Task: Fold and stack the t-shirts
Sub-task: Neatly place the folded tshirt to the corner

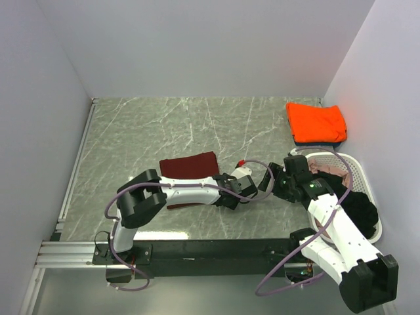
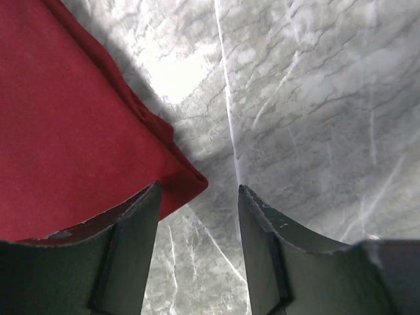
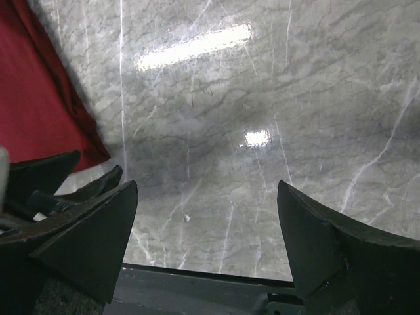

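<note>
Far corner: orange shirt (image 1: 316, 122) on blue shirt (image 1: 314, 142) | maroon shirt (image 1: 189, 165) folded, unstacked | basket (image 1: 361, 172): black shirt (image 1: 361, 210), pink shirt (image 1: 328, 170) pending | left gripper (image 2: 199, 197), right gripper (image 3: 207, 197) spread

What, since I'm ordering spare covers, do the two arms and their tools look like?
Left arm and right arm: white shells, black joint housings, looping lavender cables; a green light glows on the right one. Left tool and right tool: each has two dark, curved wedge fingers with scuffed edges.
</note>
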Controlling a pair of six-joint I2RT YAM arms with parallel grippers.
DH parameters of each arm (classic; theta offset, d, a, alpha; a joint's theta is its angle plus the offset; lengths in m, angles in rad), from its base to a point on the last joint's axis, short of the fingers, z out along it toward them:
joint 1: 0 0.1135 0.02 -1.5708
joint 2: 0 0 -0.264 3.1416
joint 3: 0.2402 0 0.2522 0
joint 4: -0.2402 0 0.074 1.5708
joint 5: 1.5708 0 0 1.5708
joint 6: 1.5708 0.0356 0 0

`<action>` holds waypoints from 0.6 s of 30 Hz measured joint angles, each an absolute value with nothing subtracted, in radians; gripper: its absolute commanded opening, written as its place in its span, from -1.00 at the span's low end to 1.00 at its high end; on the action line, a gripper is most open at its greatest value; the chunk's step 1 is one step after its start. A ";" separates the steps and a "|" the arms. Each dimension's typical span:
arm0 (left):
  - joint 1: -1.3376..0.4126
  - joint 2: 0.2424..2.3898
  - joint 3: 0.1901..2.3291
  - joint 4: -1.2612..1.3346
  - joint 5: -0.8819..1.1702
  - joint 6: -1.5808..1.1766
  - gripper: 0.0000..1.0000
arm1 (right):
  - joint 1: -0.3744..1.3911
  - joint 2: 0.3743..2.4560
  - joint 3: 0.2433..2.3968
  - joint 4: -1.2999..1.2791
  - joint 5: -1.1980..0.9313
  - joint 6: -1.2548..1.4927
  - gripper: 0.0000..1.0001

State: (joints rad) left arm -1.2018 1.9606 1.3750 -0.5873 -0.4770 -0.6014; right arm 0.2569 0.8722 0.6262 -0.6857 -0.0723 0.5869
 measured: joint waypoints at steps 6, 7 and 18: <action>-1.201 1.993 1.378 -0.580 -0.477 -0.595 0.00 | 0.257 0.872 0.626 -0.686 -0.080 0.587 0.84; -1.199 1.995 1.378 -0.579 -0.477 -0.595 -0.07 | 0.257 0.872 0.626 -0.686 -0.081 0.587 0.82; -1.159 2.000 1.374 -0.564 -0.466 -0.598 -0.87 | 0.257 0.877 0.626 -0.687 -0.094 0.582 0.76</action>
State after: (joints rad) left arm -1.1587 1.9999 1.3735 -0.5640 -0.4656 -0.5983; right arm 0.2569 0.8772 0.6262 -0.6872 -0.0944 0.5823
